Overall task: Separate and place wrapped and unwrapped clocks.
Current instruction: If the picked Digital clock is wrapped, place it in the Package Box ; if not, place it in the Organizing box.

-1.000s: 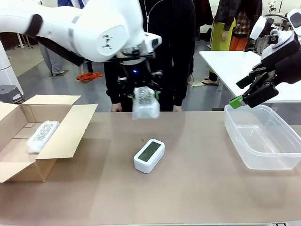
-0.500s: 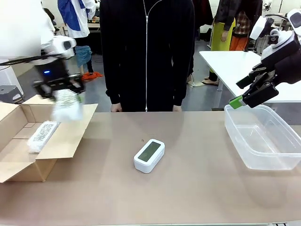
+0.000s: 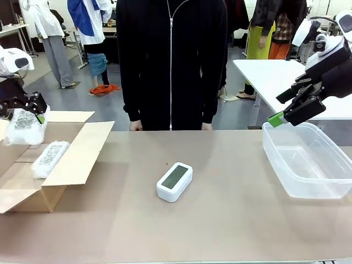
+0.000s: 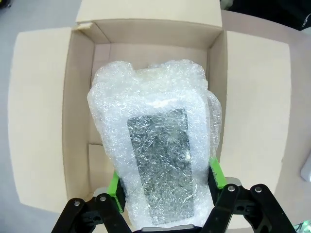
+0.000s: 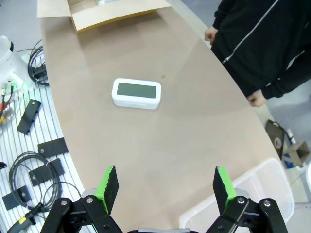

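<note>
Crinkly bubble-wrapped bundle (image 4: 155, 145) clamped in left claw (image 4: 165, 182) over cardboard box (image 4: 43, 97) — right claw (image 5: 165, 187) spread wide, empty.

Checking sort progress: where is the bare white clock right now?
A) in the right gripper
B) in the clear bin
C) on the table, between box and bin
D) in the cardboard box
C: the bare white clock lies on the table, between the cardboard box and the clear bin; the right gripper is open and holds nothing.
</note>
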Motion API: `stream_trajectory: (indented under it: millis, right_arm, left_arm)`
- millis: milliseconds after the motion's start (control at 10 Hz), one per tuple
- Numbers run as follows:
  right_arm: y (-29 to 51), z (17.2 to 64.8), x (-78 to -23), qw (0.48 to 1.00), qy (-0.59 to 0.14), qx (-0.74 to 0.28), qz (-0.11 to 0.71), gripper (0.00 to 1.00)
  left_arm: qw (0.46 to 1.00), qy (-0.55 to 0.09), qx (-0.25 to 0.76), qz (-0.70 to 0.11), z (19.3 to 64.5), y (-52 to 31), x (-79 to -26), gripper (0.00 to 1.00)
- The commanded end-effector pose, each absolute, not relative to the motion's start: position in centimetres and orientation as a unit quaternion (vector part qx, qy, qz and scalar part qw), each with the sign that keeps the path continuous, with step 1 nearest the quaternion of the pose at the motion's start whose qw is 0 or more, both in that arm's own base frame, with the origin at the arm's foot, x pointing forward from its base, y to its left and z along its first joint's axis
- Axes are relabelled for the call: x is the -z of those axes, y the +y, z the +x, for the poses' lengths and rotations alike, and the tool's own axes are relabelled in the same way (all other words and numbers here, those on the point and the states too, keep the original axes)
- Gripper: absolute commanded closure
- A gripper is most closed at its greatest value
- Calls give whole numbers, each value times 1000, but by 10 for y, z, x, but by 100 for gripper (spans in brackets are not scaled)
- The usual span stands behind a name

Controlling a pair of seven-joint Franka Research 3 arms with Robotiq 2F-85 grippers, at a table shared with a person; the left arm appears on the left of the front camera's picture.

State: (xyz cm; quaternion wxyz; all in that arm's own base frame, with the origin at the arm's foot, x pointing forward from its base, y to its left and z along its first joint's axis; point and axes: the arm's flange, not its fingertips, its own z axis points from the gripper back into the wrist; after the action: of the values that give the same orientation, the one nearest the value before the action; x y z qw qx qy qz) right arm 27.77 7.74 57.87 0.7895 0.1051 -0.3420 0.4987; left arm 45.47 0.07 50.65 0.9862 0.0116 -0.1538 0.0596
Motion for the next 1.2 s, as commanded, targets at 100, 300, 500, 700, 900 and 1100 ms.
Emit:
stream_trajectory:
  millis: [100, 300, 500, 700, 900, 1100]
  right_arm:
    - [78, 278, -577, 787, -340, -501, 116, 0]
    - [78, 278, -577, 787, -340, -501, 116, 0]
    - [78, 278, -577, 787, -340, -501, 116, 0]
    - [78, 278, -577, 787, -340, -501, 116, 0]
    - [78, 278, -577, 787, -340, -501, 116, 0]
    - [78, 278, -577, 787, -340, -501, 116, 0]
  left_arm:
    - [987, -147, -66, 14, 446, -12, -514, 20]
    - [987, -147, -66, 14, 446, -12, -514, 20]
    - [992, -102, -31, 60, 466, 5, -508, 20]
    - [994, -63, 40, 76, 486, 25, -497, 20]
    - [995, -28, 51, 79, 505, 41, -481, 20]
    - [995, -10, 62, 83, 525, 47, -462, 20]
